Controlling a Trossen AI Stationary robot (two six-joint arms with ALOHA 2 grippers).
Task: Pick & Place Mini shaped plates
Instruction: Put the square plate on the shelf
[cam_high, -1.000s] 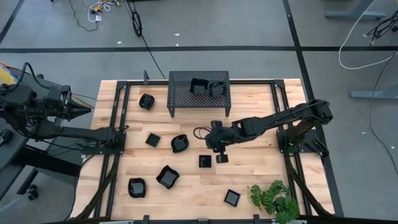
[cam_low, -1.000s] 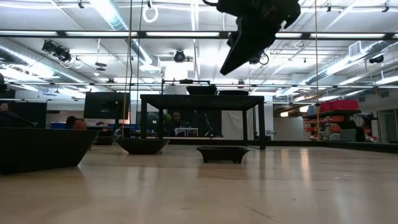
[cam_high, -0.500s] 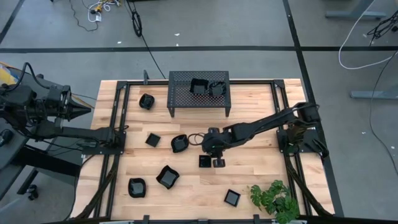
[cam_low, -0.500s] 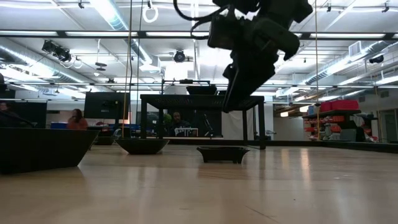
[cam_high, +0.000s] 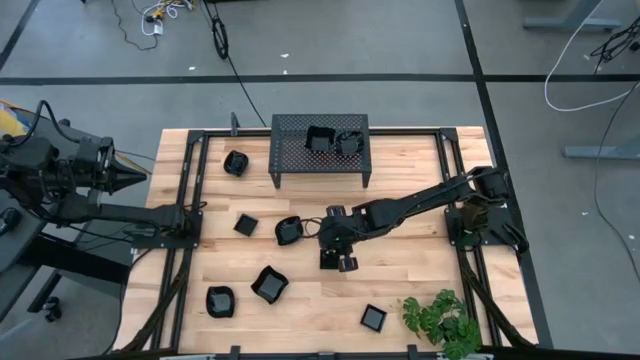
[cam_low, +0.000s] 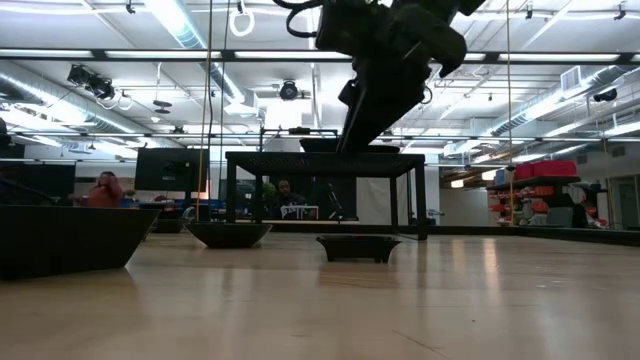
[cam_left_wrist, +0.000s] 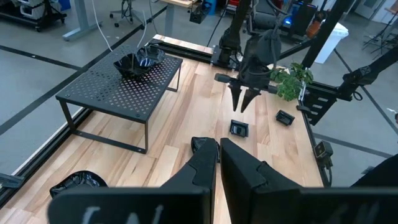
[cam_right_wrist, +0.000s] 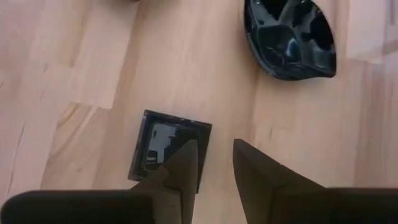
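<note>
Small square plate (cam_high: 328, 260) lies flat on the table (cam_high: 420, 285), in front of the perforated stand (cam_high: 320, 150), which carries two plates (cam_high: 333, 140). Right gripper (cam_high: 337, 262) hangs directly above the square plate, fingers (cam_right_wrist: 186, 165) partly open, holding nothing. Left gripper (cam_left_wrist: 219, 144), fingers closed and empty, waits at the table's left edge.

Both arms (cam_high: 420, 205) matte black, segmented links; black cable loop by right wrist; tapered wedge-shaped dark fingers (cam_right_wrist: 186, 165), no markings.
</note>
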